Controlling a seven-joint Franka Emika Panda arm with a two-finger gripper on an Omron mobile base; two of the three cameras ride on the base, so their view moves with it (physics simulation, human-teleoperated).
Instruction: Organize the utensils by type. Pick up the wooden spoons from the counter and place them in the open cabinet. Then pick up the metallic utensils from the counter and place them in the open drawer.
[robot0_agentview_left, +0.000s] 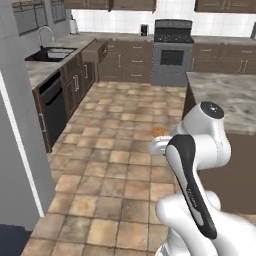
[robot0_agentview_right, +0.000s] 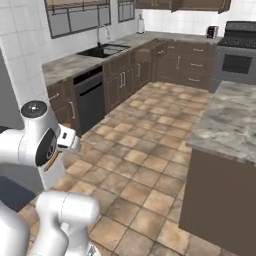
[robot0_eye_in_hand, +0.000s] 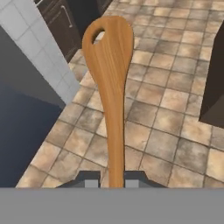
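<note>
Clamping the slim handle of an orange-brown wooden spoon (robot0_eye_in_hand: 109, 83), the tool (robot0_eye_in_hand: 112, 179) has its two dark finger tips pressed against either side of the shaft at the bottom of the hand view. From there the spoon runs up and away, widening into a flat oval end with a small cut-out near its tip, and it hangs over the tan and brown tiled floor (robot0_eye_in_hand: 166, 105), clear of it. Left of the spoon stands a white tiled wall corner (robot0_eye_in_hand: 39, 57), and beyond the spoon's wide end are dark brown base cabinets (robot0_eye_in_hand: 65, 22) with silver bar handles. In the left base view a small piece of orange wood (robot0_agentview_left: 158, 132) peeks out just past the folded white arm (robot0_agentview_left: 200, 150). Far beyond the arm in that view, the open drawer (robot0_agentview_left: 94, 51) juts from the dark cabinets under the grey-and-tan veined stone table (robot0_agentview_left: 42, 67), beside the sink (robot0_agentview_left: 52, 53). To the right of the arm a second stone-topped island (robot0_agentview_left: 225, 95) stands on the floor.
</note>
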